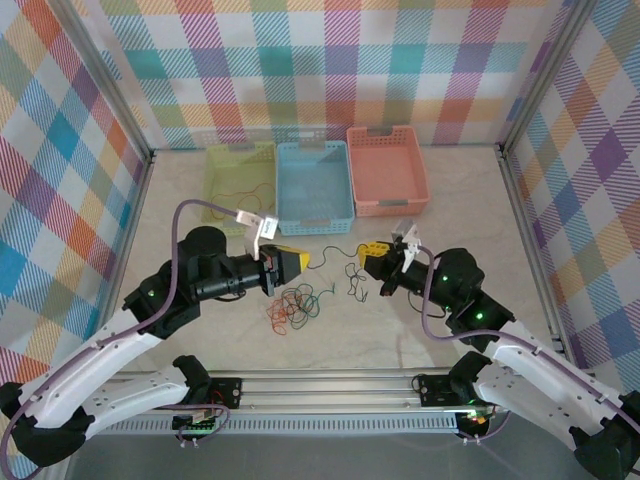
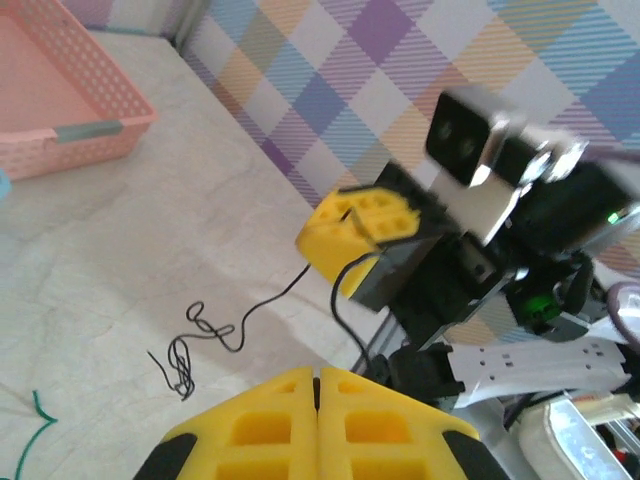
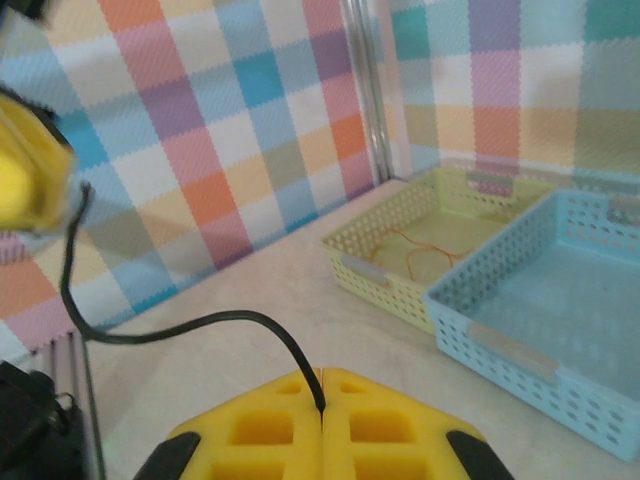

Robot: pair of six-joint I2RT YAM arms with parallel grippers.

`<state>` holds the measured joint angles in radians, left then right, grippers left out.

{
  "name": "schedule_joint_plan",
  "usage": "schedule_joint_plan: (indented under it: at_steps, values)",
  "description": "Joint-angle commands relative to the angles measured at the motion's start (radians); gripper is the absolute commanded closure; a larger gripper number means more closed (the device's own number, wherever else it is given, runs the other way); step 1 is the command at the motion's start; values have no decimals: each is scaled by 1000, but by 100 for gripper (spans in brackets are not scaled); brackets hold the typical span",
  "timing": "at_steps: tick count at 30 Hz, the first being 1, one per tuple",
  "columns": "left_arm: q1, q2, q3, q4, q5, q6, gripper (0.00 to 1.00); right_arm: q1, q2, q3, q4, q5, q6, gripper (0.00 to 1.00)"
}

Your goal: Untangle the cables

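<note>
A black cable [image 1: 335, 251] stretches between my two grippers above the table. My right gripper [image 3: 322, 385] is shut on one end of the cable [image 3: 200, 322], which arcs left toward the yellow fingers of my left gripper [image 3: 25, 175]. My left gripper [image 2: 318, 378] is shut, and the black cable [image 2: 345, 310] runs from its fingers across to the right gripper [image 2: 340, 235]. A loose knot of black cable [image 2: 195, 335] lies on the table below. Below the left gripper [image 1: 295, 262] lies a tangle of orange-red and green cables [image 1: 290, 305]. The right gripper [image 1: 372, 255] hovers beside a black tangle [image 1: 355, 285].
Three baskets line the back: yellow-green [image 1: 213, 165] holding an orange cable [image 3: 420, 250], blue [image 1: 279, 185] and pink [image 1: 425, 180]. The checked wall stands close on the right. A metal rail [image 1: 330, 385] runs along the near edge by the arm bases.
</note>
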<state>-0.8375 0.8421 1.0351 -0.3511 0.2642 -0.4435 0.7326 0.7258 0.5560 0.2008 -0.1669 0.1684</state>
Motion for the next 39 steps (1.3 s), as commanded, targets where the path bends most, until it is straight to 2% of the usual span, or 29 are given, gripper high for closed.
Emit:
schedule_joint_plan:
  at_steps: [1,4,13,14,17,20,24,28,32,39]
  values:
    - [-12,-28,126,-38,-110,49,100,-5,19,-62,19,63,-64,100]
    - [-11,-2,231,-41,-126,64,100,-4,62,-99,54,70,-75,100]
    - [-11,147,477,-51,-39,73,100,-4,151,-106,89,-16,-101,100]
    - [-12,163,497,-53,-27,71,100,-4,154,-106,94,-19,-105,98]
    - [-11,206,559,-60,3,64,100,-4,162,-105,111,-17,-109,72]
    - [-11,250,627,-79,30,55,100,-4,178,-90,123,-36,-120,51]
    - [-12,308,709,-114,52,57,100,-5,212,-60,149,-104,-131,36]
    - [-11,359,800,-162,58,70,100,-4,246,-40,206,-194,-153,29]
    - [-11,402,896,-208,60,83,100,-3,289,-30,245,-223,-187,22]
    - [-11,466,1051,-274,63,99,100,-2,394,-40,295,-358,-209,18]
